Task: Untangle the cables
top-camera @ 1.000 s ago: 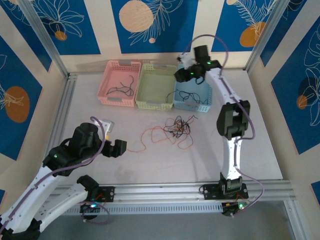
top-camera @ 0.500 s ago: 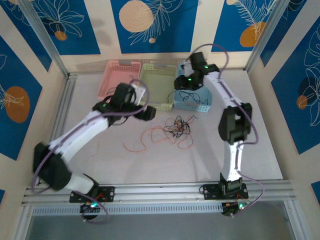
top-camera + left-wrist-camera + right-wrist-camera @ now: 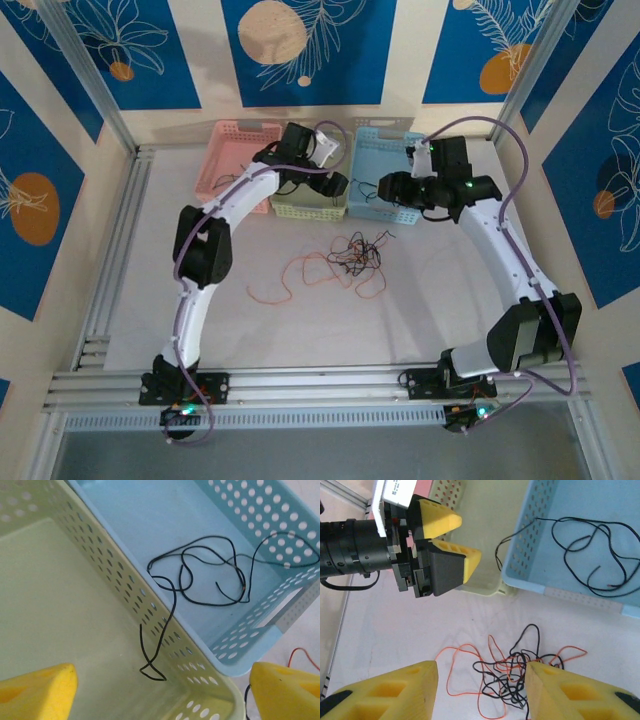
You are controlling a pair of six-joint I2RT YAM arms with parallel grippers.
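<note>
Both pincers released, we see. Left gripper (image 3: 163, 672) over green basket (image 3: 50, 605), right gripper (image 3: 481, 666) above blue basket. Black cable (image 3: 200, 575) straddles blue basket (image 3: 150, 510) wall; we risk snagging it, or pinching several strands together.

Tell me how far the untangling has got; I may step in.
Done: one black cable lies loose in the blue basket, its tail draped over into the green basket. In hand: nothing; the left end effector is open above the green basket, and the right end effector hovers open over the blue basket. Left: the knot of black and orange cables on the table.
</note>
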